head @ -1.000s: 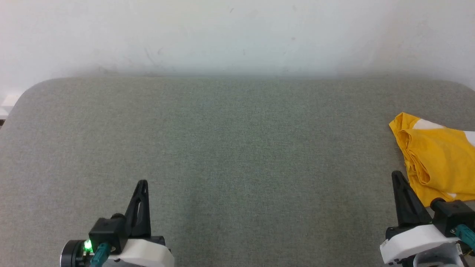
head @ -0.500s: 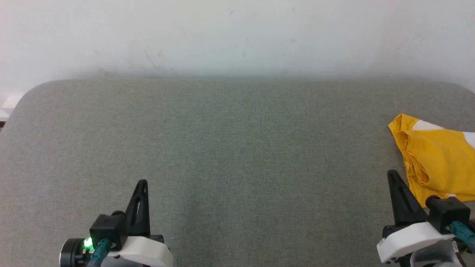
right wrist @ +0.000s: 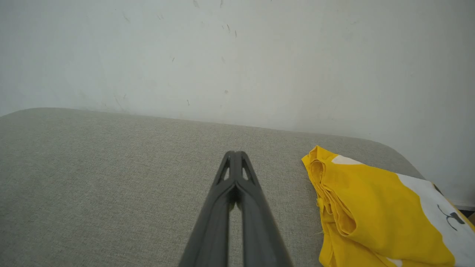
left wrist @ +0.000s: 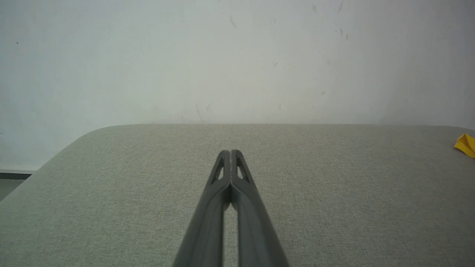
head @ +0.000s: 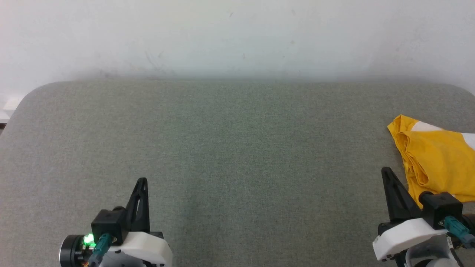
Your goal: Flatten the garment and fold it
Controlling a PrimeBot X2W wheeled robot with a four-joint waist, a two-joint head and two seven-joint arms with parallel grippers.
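Observation:
The garment [head: 434, 157] is a bright yellow T-shirt with white patches, lying bunched and folded over at the far right of the grey table. The right wrist view shows the garment [right wrist: 371, 207] to the right of my fingers, with a white patch and black marks at its right end. A yellow corner of the garment [left wrist: 466, 144] peeks in at the right edge of the left wrist view. My right gripper [head: 386, 170] is shut, empty, just left of the garment. Over the lower left of the table my left gripper [head: 142, 180] is also shut and holds nothing.
The grey fabric table [head: 237, 148] has rounded far corners and stands against a scuffed white wall [head: 237, 37]. The garment runs past the head view's right edge.
My right gripper has drifted a little left and up the view, away from the garment's lower edge. The head view has tilted slightly. The left gripper holds its place.

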